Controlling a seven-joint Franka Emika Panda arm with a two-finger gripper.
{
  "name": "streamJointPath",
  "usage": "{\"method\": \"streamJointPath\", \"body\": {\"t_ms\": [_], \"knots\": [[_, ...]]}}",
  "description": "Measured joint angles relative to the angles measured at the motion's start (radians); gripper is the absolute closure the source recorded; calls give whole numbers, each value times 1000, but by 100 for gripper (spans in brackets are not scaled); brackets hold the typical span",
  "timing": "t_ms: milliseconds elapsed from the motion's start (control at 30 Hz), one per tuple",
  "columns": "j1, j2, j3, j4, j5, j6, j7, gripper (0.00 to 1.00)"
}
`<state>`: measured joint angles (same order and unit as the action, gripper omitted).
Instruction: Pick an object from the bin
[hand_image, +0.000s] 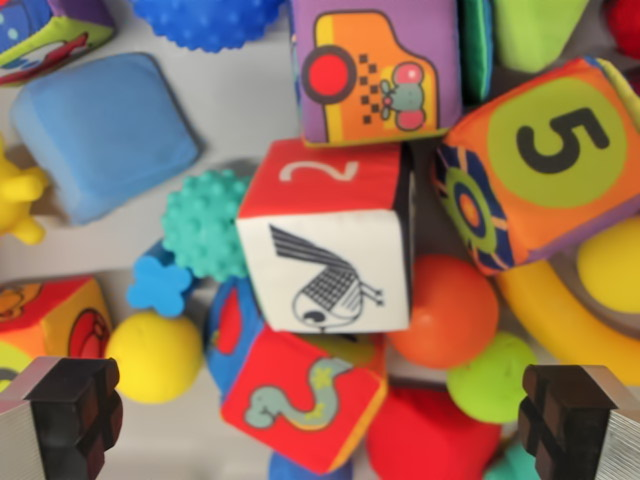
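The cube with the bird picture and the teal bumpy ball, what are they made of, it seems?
The bird cube looks like soft fabric, matte: its edges are rounded and seamed and the picture is printed on cloth. The teal bumpy ball looks like rubber or soft plastic, with molded nubs and a slight sheen; which of the two is unclear.

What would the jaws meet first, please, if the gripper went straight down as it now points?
Probably the cube with the bird picture, lying between the open gripper jaws; depth is unclear.

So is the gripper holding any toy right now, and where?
Nothing is held. The gripper is open, its fingers apart above the toys.
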<state>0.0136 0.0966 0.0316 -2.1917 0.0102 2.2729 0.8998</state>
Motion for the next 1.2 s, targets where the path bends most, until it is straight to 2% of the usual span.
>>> {"method": "streamJointPath", "body": {"t_ms": [200, 300, 733, 1200], "knots": [[8, -4, 0, -71, -6, 71, 17, 0], [10, 0, 0, -89, -8, 96, 20, 0], [11, 111, 0, -112, -13, 231, 23, 0], [13, 214, -3, -115, -17, 338, 26, 0]]}}
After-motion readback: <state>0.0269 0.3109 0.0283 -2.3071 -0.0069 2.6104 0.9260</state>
